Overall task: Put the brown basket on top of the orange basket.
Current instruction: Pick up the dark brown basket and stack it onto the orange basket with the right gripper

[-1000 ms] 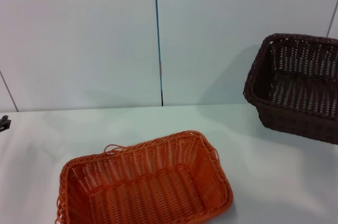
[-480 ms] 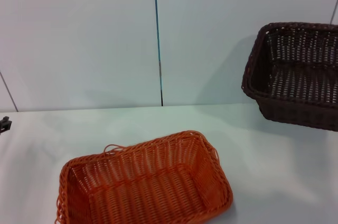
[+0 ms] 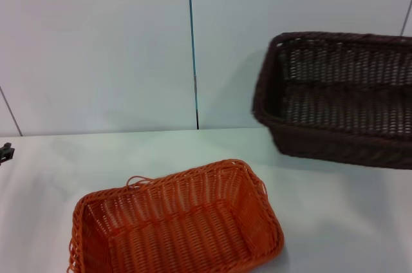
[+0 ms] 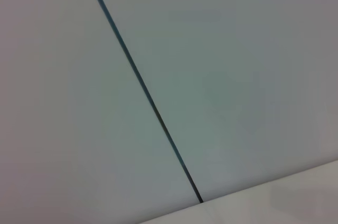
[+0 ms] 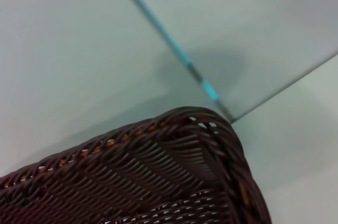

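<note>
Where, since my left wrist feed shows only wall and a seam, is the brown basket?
Observer: The brown basket hangs in the air on the robot's right, clear of the table.
Operator: And the orange one?
Observer: The orange basket sits empty on the table, nearer the robot and left of the brown one, not under it.
Operator: What does the right wrist show?
Observer: The brown basket's braided rim corner, close up.
</note>
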You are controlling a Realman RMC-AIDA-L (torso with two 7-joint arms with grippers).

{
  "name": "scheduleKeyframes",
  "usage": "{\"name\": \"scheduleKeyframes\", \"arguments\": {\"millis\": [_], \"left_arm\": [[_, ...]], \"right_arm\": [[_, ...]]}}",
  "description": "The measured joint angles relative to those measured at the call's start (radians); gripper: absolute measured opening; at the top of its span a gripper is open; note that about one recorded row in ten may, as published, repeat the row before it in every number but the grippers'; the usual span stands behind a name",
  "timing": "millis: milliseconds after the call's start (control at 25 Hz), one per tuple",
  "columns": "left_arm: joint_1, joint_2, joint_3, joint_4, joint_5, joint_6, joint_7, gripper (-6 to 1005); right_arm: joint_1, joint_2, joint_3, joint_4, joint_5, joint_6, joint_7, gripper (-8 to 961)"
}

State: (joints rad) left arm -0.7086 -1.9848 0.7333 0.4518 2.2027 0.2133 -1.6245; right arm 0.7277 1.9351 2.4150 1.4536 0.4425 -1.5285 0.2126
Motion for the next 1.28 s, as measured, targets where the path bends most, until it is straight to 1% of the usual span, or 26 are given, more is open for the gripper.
{"name": "scheduleKeyframes", "arguments": {"millis": [160, 520, 920, 1280], "left_arm": [[0.003, 0.000, 0.000, 0.002, 0.000, 0.000, 0.001, 813], [0.011, -0.001, 0.000, 0.007, 0.000, 0.000, 0.002, 812], [0.012, -0.002, -0.005, 0.008, 0.000, 0.000, 0.003, 811], [0.011, -0.004, -0.005, 0.008, 0.000, 0.000, 0.004, 811]], "right_arm": [[0.015, 0.003, -0.041, -0.044, 0.058, 0.000, 0.000, 158], [0.086, 0.018, -0.145, -0.162, 0.080, 0.006, -0.007, 158], [0.122, 0.033, -0.213, -0.231, 0.110, 0.028, -0.026, 159], [0.149, 0.044, -0.262, -0.239, 0.132, 0.038, -0.027, 159]]}}
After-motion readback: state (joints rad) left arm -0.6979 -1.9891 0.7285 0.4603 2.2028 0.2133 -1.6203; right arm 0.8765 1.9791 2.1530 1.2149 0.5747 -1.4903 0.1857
